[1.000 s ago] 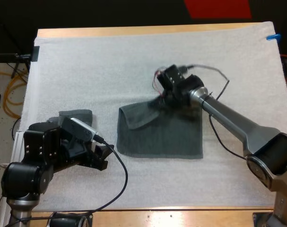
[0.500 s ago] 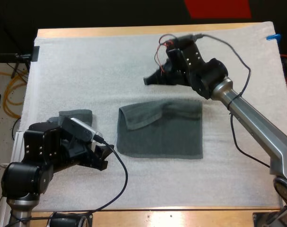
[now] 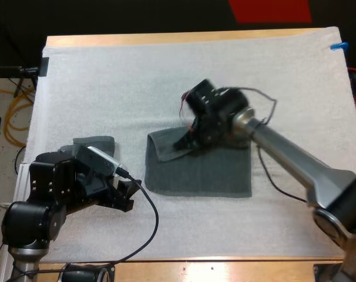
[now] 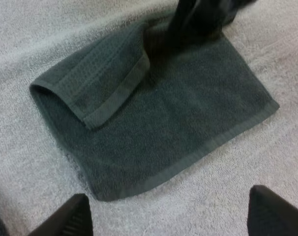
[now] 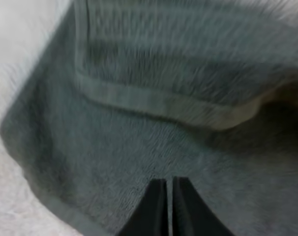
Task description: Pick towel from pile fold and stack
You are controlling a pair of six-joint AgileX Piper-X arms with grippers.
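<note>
Where the towel (image 3: 213,173) folds over, right pincer (image 3: 184,143) stands closed

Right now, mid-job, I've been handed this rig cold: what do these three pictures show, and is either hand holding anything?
Two robot arms work at a table with a white mat. The high view looks down from behind them; each other picture comes from a camera on one arm's wrist. A dark towel, one corner folded over, lies mid-mat; a second towel sits partly hidden by the left arm. The left hand is open, high up beside the flat towel. The right hand is shut over the folded corner, gripping nothing that I can see.
</note>
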